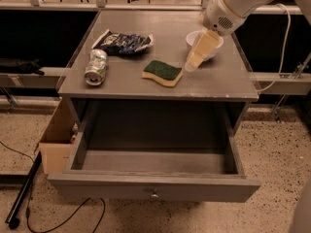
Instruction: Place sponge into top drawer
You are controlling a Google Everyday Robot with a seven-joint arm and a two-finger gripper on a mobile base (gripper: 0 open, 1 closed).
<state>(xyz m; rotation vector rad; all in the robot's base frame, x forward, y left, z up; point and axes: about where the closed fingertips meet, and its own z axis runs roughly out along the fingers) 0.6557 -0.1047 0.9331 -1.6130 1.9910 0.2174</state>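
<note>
Squarely on the tabletop (214, 84), green face up — the sponge (163, 73), near the front edge, outside the top drawer (150, 191). Just right of it, tip low beside its corner, the end effector (192, 66), angled down in front of a white bowl (194, 37) — jaws open. Off to the left, a can (96, 67) on its side and a crumpled snack bag (124, 41). Below, pulled out, the drawer.

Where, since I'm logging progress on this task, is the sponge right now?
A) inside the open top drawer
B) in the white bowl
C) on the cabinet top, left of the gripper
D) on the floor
C: the sponge lies green face up on the cabinet top, with the gripper just right of it and the top drawer open below.
</note>
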